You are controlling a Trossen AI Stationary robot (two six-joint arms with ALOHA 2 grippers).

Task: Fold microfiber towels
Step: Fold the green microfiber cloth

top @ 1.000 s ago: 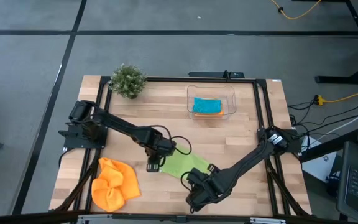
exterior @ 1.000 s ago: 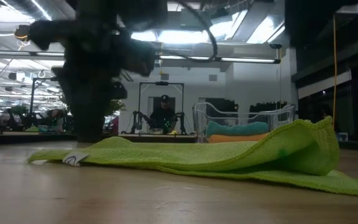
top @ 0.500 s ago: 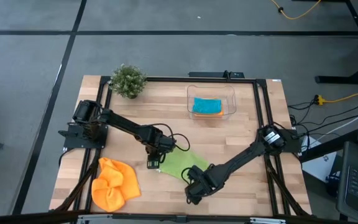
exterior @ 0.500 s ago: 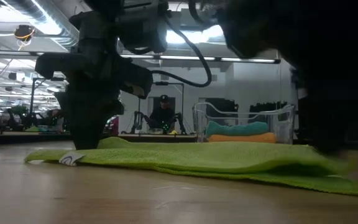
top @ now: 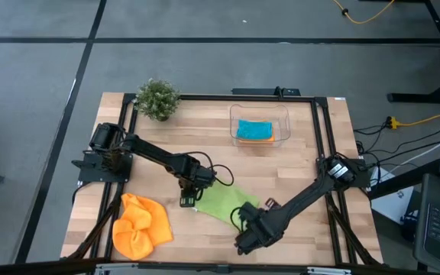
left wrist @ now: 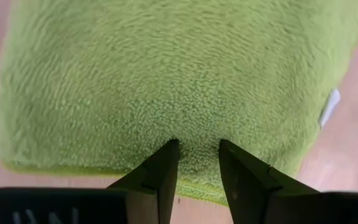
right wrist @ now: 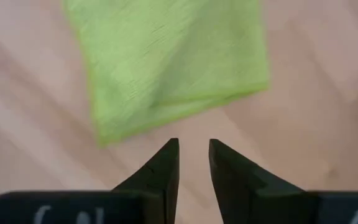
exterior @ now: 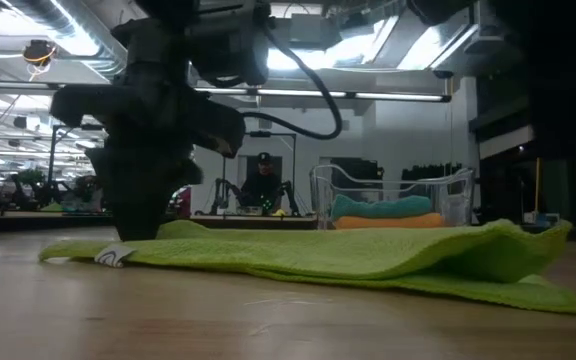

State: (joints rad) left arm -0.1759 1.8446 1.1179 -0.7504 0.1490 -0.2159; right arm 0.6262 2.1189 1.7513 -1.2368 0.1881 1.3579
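Observation:
The lime green towel (top: 228, 202) lies flat on the wooden table near its front middle. Its right end (exterior: 528, 240) is doubled over and stands a little raised. My left gripper (top: 189, 200) points down at the towel's left end, beside the white tag (exterior: 118, 257), with its fingers a little apart (left wrist: 197, 149). My right gripper (top: 244, 231) hovers just off the towel's near right corner. It is narrowly open (right wrist: 193, 149), with only bare wood in the gap and the towel (right wrist: 166, 56) ahead of it. My left gripper presses its two fingertips (left wrist: 166, 155) down on the towel's left end (left wrist: 194, 134), close to that edge. It comes from above, pointing down. Flat cloth shows in the gap between the fingers, and the towel lies on the table under them.
A crumpled orange towel (top: 140, 225) lies at the near left. A clear tub (top: 260, 126) at the far middle holds a folded teal towel (exterior: 383, 207) on an orange one (exterior: 388, 221). A small potted plant (top: 157, 98) stands at the far left.
My left gripper has sunk onto the towel's left end and stayed there. My right gripper came down over the raised right end, which went flat. It then drew back toward the right, and that end has sprung partly up again.

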